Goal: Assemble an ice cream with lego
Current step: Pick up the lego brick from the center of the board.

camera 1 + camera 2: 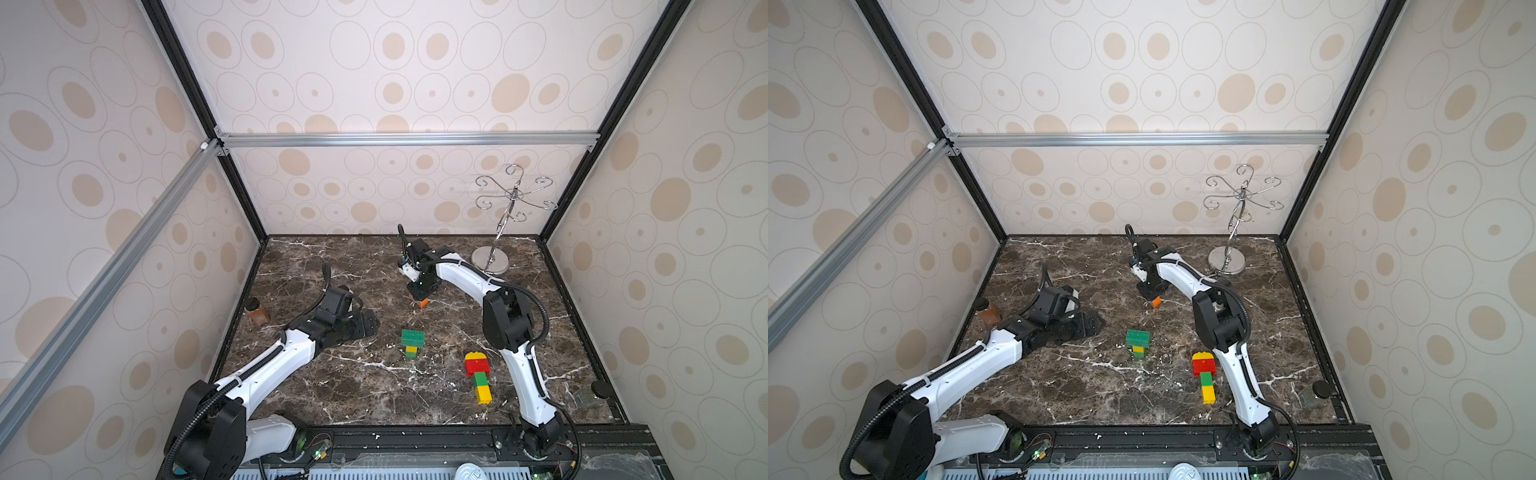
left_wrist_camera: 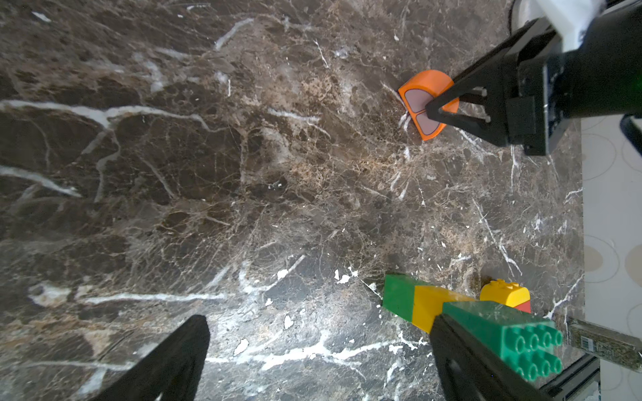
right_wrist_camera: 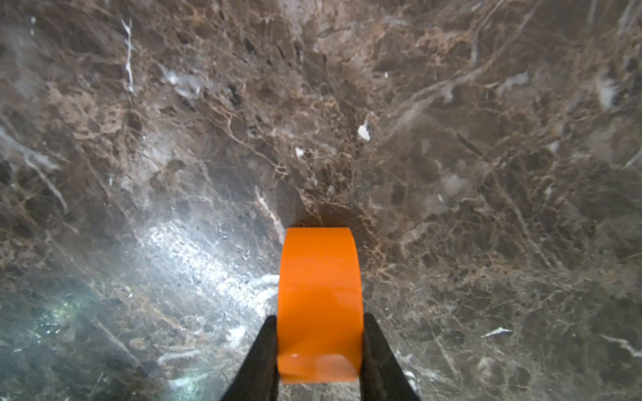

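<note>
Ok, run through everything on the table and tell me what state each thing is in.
left gripper: jaws open, empty.
right gripper: jaws shut on the orange dome.
orange dome: clamped, low by the tabletop.
green-topped stack: standing upright, untouched.
yellow-domed stack: lying flat, assembled.
brown jar: upright, lid on.
hook stand: upright, hooks bare.

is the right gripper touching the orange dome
Touching. In the right wrist view the right gripper has both fingers pressed flat against the sides of the orange dome, with no gap showing.
</note>
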Available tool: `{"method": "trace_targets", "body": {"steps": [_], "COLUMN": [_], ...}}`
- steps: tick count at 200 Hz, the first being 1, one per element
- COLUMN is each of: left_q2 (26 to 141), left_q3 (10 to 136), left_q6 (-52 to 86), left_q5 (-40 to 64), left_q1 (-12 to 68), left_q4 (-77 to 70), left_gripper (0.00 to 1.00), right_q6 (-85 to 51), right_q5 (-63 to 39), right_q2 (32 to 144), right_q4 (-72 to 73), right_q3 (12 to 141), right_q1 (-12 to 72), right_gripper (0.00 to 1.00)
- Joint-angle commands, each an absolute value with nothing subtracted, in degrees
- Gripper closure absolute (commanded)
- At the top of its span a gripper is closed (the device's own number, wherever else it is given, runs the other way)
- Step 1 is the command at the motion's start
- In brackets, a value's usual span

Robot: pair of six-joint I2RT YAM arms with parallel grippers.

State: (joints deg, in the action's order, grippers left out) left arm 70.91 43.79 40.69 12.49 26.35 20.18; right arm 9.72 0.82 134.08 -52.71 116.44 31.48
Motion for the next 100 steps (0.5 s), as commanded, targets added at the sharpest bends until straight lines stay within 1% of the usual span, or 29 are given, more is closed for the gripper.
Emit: {"method": "trace_targets", "body": {"steps": [1,32,67,100], "left_q2": [69.85,70.18,70.75,70.93], "left_q3": [42.97,41.26,40.12,39.13], "left_q6": [40.89,40.0,36.13,33.14], "left_q5": [11.85,11.26,10.89,12.16], "left_q1": [25.84,25.68,24.9,23.36], "left_q4": [19.81,18.01,15.82,12.83], "left_gripper": [0.0,0.0,0.0,0.0], "right_q6": [11.67,14.2,16.11,18.09], "right_q5": [2.4,2.18,-0.23,-0.01], "right_q2": [132.26,126.77,117.49,110.11], "right_q4": [-55.19,-57.43,-57.23,-58.53], "right_q3": [117.04,114.64,107.54,103.18], "right_q1": [31.68,31.64,31.68,32.06], "right_gripper": [1.0,1.0,1.0,1.0]}}
